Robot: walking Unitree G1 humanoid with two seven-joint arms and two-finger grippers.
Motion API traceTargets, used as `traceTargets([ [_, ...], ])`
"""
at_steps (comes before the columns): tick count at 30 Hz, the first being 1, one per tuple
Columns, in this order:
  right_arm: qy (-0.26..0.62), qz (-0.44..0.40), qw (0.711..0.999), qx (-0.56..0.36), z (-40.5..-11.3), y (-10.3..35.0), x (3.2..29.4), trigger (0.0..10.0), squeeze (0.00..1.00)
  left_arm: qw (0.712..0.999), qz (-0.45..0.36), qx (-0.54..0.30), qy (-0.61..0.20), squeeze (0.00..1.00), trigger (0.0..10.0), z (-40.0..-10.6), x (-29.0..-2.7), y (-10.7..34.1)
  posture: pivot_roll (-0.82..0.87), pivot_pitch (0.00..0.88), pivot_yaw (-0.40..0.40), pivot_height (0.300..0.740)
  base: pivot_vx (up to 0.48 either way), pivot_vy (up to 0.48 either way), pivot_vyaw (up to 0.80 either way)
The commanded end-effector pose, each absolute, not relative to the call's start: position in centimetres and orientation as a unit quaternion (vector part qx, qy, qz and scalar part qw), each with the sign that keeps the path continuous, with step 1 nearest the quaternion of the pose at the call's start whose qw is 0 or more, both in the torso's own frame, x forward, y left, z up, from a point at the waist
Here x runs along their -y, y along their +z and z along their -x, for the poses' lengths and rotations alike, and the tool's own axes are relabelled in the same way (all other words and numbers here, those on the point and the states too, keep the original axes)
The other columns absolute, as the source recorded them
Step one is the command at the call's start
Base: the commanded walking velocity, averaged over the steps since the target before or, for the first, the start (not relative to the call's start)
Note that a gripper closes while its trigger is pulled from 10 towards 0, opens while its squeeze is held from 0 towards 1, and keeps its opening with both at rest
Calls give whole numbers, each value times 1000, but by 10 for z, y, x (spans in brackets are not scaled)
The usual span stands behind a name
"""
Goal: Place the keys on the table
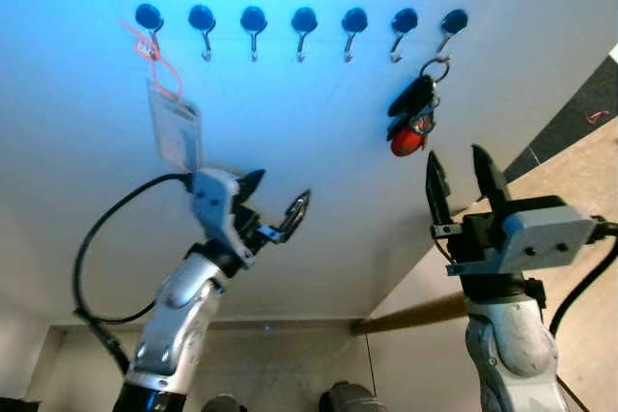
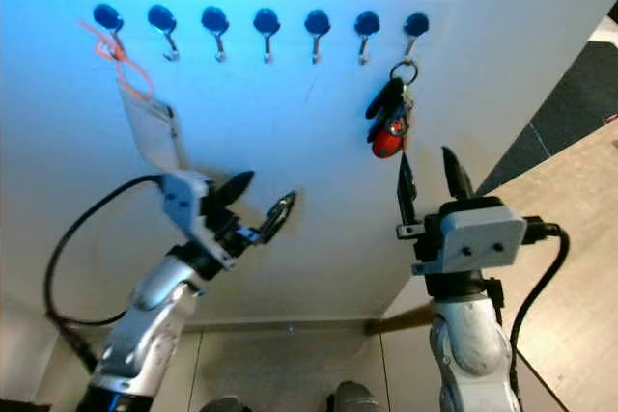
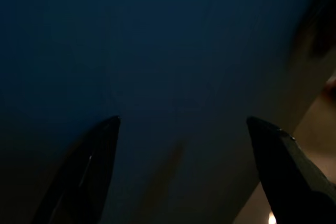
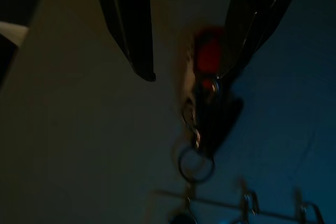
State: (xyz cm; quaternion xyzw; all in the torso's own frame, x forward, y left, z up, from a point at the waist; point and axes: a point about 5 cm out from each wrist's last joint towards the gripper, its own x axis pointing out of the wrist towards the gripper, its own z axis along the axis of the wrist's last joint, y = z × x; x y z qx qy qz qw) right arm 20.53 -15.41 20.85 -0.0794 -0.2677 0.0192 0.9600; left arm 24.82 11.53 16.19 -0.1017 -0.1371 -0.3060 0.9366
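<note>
A bunch of keys (image 1: 413, 113) with a black fob and a red tag hangs from the rightmost hook (image 1: 446, 28) of a row on the white wall. My right gripper (image 1: 458, 173) is open, fingers pointing up, just below and slightly right of the keys and clear of them. In the right wrist view the keys (image 4: 210, 98) hang between and beyond the two black fingers (image 4: 131, 30). My left gripper (image 1: 278, 202) is open, raised in front of the wall further left, holding nothing.
A clear badge holder (image 1: 174, 127) on an orange lanyard hangs from the leftmost hook (image 1: 150, 21). The hooks between (image 1: 303, 31) are bare. A wooden floor (image 1: 570, 180) lies to the right, and a dark mat (image 1: 594, 98) beyond it.
</note>
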Motion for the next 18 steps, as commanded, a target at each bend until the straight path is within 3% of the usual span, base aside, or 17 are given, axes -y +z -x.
traceTargets([
  [1, 9, 84, 955, 285, -203, 215, 158, 10000, 0, 920, 98, 157, -344, 0, 10000, -239, -110, 172, 1, 96, -58, 740, 0, 0, 0],
  [10, 3, 94, 944, 318, -202, 231, 159, 10000, 27, 898, 98, 194, -383, 0, 10000, -232, -95, 197, -4, 101, -53, 740, 0, 0, 0],
  [11, 2, 94, 942, 322, -202, 233, 159, 10000, 1000, 897, 94, 196, -386, 0, 10000, -232, -94, 197, -5, 101, -50, 740, 0, 0, 0],
  [16, -8, 98, 939, 330, -200, 236, 161, 10000, 1000, 898, 88, 196, -384, 0, 10000, -233, -95, 199, -6, 105, -48, 740, 0, 0, 0],
  [17, -13, 100, 940, 327, -200, 235, 162, 10000, 961, 899, 88, 195, -382, 0, 10000, -233, -96, 199, -5, 110, -47, 740, 0, 0, 0],
  [18, -17, 102, 940, 324, -200, 234, 163, 10000, 804, 900, 88, 194, -380, 0, 10000, -232, -96, 199, -5, 110, -47, 740, 0, 0, 0],
])
